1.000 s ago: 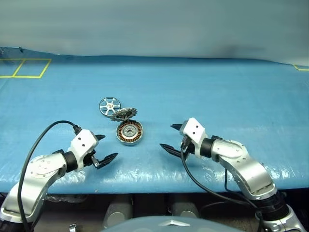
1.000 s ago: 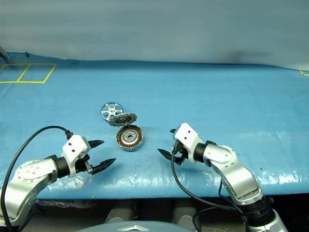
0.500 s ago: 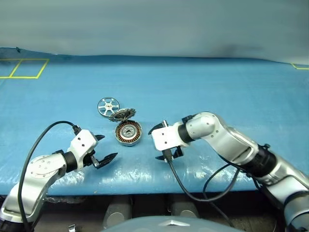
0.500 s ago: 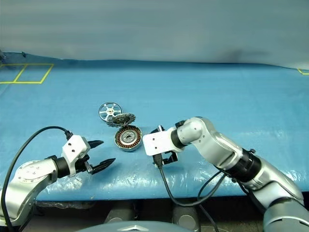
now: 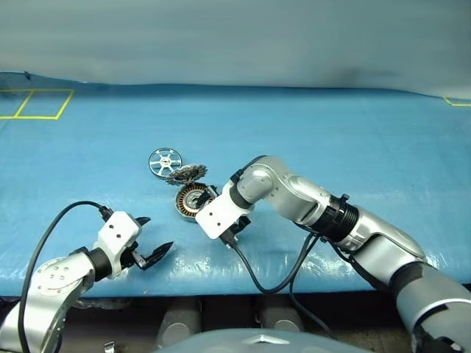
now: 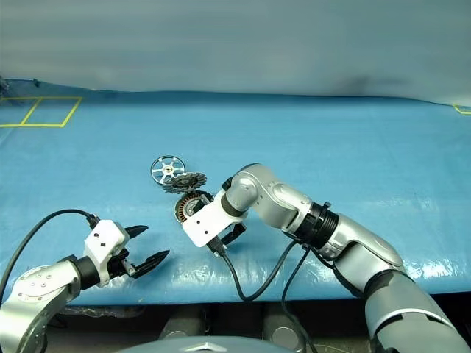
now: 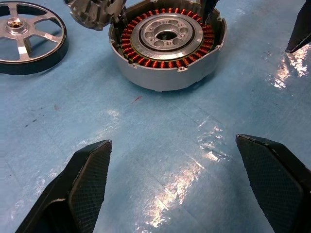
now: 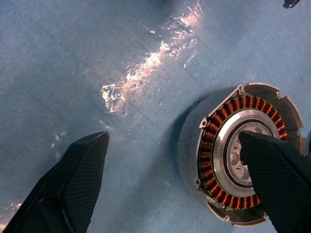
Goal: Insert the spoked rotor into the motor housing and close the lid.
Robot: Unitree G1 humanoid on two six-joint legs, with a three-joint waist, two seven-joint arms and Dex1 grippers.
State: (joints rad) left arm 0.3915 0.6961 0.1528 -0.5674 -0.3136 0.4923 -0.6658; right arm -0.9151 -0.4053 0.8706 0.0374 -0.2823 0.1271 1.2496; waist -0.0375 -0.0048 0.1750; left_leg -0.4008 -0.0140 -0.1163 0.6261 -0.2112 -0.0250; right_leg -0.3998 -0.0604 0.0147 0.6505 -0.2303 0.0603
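Blue sheeting covers the table (image 5: 353,132), where the housing (image 7: 167,46) sits open, its lid (image 5: 187,174) tilted up at the rim and the rotor (image 5: 165,161) lying just beyond. Both grippers are spread wide and empty, the right gripper (image 8: 180,184) poised over the housing, the left gripper (image 5: 152,239) nearer the table's front edge. Nothing is fitted yet; I'd say the next move is the right gripper taking hold of the housing.

Right hand (image 5: 208,197) hangs over the housing (image 7: 167,41), blocking approach from above. Lid (image 5: 187,174) and rotor (image 5: 165,162) crowd its far side. Bare surface (image 5: 353,147) lies between housing and left hand (image 5: 150,237).
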